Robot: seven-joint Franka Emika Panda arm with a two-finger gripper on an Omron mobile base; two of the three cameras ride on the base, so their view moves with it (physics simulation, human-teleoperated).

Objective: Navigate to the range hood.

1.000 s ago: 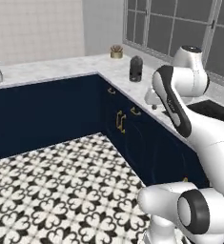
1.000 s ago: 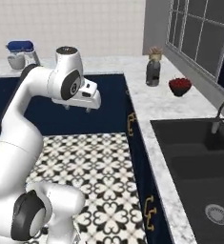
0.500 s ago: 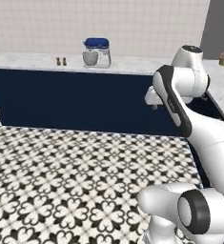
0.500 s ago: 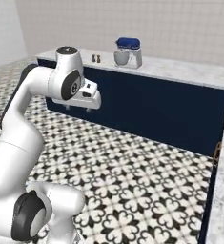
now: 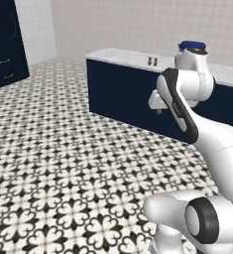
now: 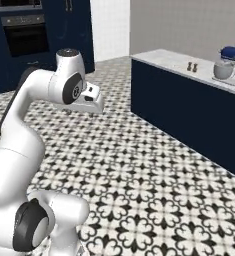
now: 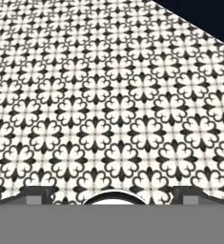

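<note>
Base has turned; island counter (image 6: 179,62) edge right, open floor (image 5: 53,163) ahead.

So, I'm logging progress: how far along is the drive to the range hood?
Not there yet. The views face a navy counter with a stand mixer and a wall oven, with patterned floor ahead. The claw carries nothing. Left: find the hood and drive up.

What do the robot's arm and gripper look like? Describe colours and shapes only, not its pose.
The arm is made of glossy white, rounded segments with dark grey joint rings and caps. It ends in a white boxy hand. The gripper has two small dark grey finger tips. No cables are visible, but there is a small marking on the arm.
</note>
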